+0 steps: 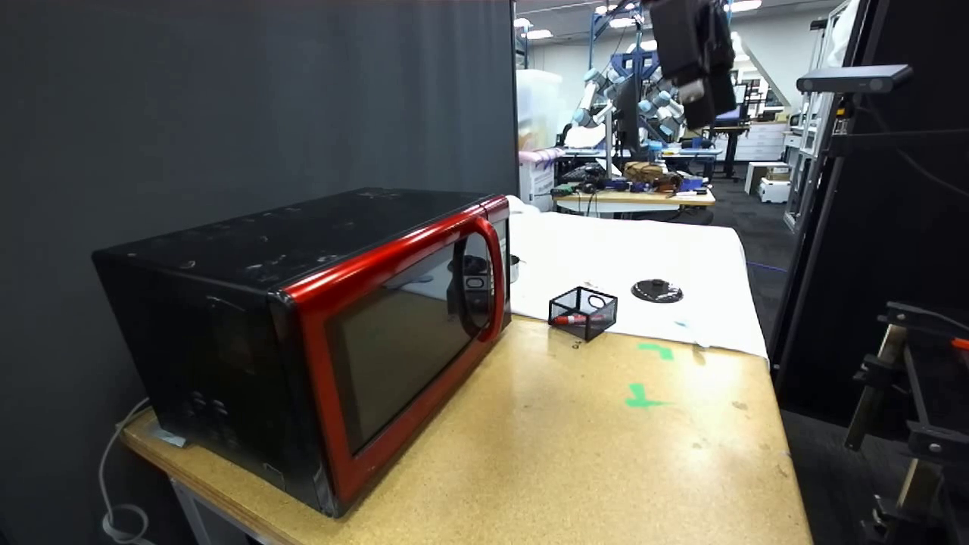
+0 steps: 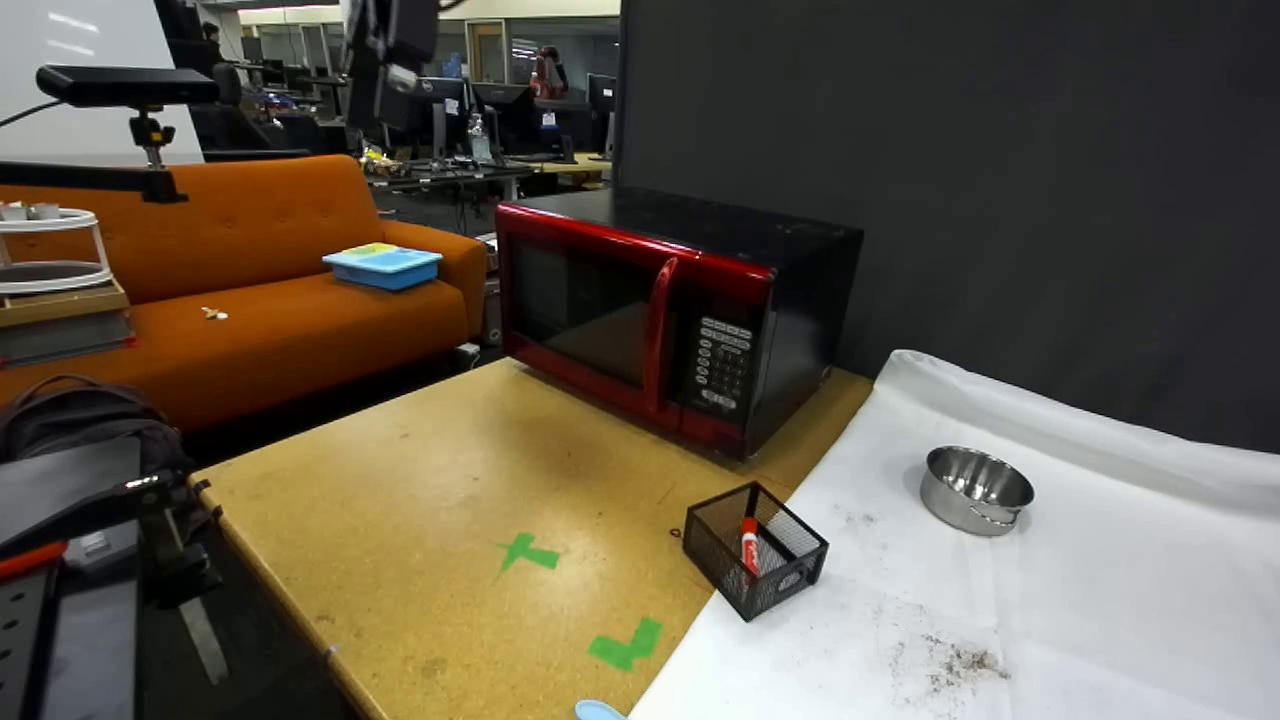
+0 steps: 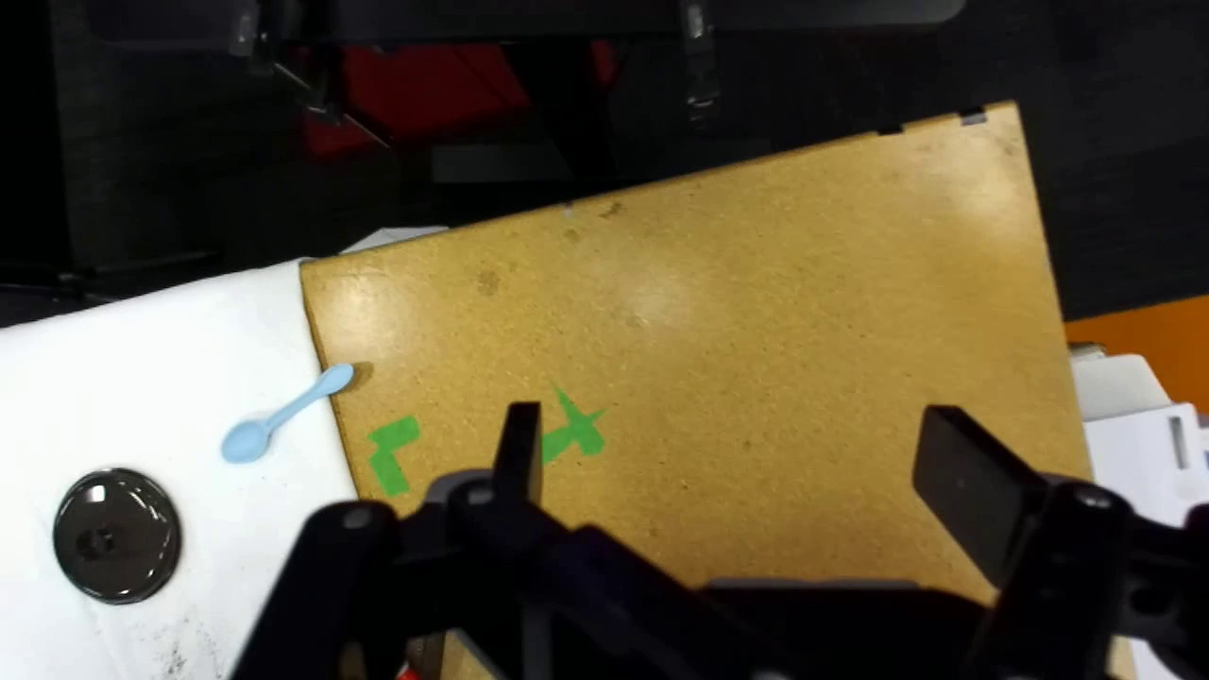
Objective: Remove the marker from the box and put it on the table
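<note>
The red-orange marker (image 1: 571,319) lies inside the small black wire-mesh box (image 1: 588,329). In an exterior view the marker (image 2: 749,545) leans or lies within the box (image 2: 716,560), which stands where the white sheet meets the table (image 2: 420,500). My gripper (image 3: 732,425) is open with nothing between its fingers, high above the table (image 3: 756,283). In both exterior views part of the gripper or arm shows at the top, well above and apart from the box. In the wrist view a small red bit (image 3: 408,673) peeks out at the bottom, mostly hidden by the gripper.
A red-fronted black microwave (image 1: 409,341) stands beside the box on the table. The white sheet (image 2: 1100,600) carries a steel pot (image 2: 975,490), a dark lid (image 3: 117,535) and a light blue spoon (image 3: 283,416). Green tape marks (image 2: 528,553) are on the table.
</note>
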Motion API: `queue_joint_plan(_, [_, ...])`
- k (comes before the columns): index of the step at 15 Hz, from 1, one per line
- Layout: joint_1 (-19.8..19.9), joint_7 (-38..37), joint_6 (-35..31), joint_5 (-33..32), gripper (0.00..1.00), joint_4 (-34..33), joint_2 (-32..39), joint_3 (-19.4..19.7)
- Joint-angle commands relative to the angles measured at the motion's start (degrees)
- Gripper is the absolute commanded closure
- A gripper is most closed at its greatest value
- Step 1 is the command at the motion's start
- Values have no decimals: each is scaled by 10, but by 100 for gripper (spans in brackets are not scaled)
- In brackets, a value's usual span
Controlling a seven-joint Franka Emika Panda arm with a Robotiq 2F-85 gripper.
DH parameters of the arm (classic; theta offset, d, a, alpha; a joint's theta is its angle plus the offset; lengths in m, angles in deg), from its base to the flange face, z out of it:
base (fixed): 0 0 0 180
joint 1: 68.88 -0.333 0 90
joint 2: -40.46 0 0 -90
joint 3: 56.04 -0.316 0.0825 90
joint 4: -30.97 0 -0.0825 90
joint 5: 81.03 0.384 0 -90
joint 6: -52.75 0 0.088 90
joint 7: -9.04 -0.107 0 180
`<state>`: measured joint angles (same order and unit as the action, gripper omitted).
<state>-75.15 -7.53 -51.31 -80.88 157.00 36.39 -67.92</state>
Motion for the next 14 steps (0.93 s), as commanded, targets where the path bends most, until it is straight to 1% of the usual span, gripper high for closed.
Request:
queue_joint_plan(1, [12, 82, 18, -44, 0, -71, 94, 38])
queue_joint_plan(3, [26, 150, 0, -51, 0, -96, 131, 64])
queue_joint_plan(4, [35, 192, -15, -44, 0, -106, 145, 74])
queue_joint_plan(6, [53, 281, -63, -35, 0, -113, 167, 88])
queue_joint_plan(9, [79, 391, -135, -34, 0, -99, 182, 100])
queue_joint_plan(12, [100, 457, -207, -48, 0, -72, 188, 110])
queue_joint_plan(13, [107, 470, -211, -43, 0, -73, 197, 112])
queue_joint_plan(14, [112, 459, -136, -12, 0, -105, 219, 111])
